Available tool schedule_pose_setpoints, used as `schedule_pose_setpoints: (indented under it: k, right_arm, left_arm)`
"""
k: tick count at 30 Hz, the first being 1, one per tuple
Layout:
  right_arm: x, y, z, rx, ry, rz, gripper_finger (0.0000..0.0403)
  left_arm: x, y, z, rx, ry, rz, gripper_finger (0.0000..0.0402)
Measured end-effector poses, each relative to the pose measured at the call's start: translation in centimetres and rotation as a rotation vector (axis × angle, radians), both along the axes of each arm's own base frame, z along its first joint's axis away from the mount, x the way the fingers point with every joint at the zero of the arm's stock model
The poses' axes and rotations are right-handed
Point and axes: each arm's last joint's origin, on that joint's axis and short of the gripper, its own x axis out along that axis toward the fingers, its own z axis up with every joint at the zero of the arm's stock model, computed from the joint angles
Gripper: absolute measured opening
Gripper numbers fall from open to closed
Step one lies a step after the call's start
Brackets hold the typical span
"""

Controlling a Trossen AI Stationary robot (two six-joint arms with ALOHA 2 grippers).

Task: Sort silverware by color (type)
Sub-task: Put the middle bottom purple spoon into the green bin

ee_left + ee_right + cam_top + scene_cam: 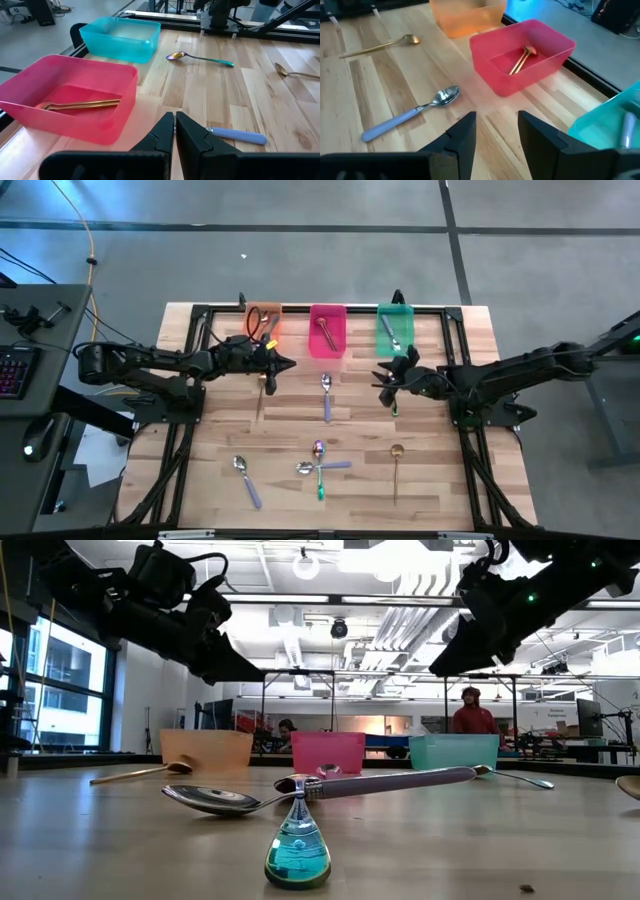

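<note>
Wood, plastic and metal under our cameras

We see a pale wooden table (220,430) with visible grain and a smooth, faintly satin top; translucent, glossy plastic bins in orange (264,323), pink (328,330) and teal (395,328); a polished mirror-bright metal spoon (410,113) with a matt lavender handle; a shiny gold spoon (82,105); and our matt black grippers (174,134) (496,135).
</note>
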Motion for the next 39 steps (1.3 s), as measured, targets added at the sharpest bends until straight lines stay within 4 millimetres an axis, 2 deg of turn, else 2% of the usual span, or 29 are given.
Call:
schedule_pose_setpoints:
  k: [25,32,35,39]
  right_arm:
    - [0.3,0.2,0.7,0.062,0.005,0.09,0.0135]
    - [0.6,0.3,1.1,0.104,-0.056,0.097,0.0135]
    - [1.0,0.8,1.1,0.148,-0.085,0.163,0.0135]
    - [2.0,2.4,0.3,0.155,-0.036,0.231,0.0135]
  left_arm:
    - [0.0,0.0,0.0,-0.03,-0.006,0.003,0.0007]
    - [0.1,0.0,0.2,-0.023,-0.022,0.002,0.0007]
    - [0.1,0.0,0.2,-0.02,-0.029,0.002,0.0007]
    - [0.1,0.0,0.2,-0.012,-0.026,-0.001,0.0007]
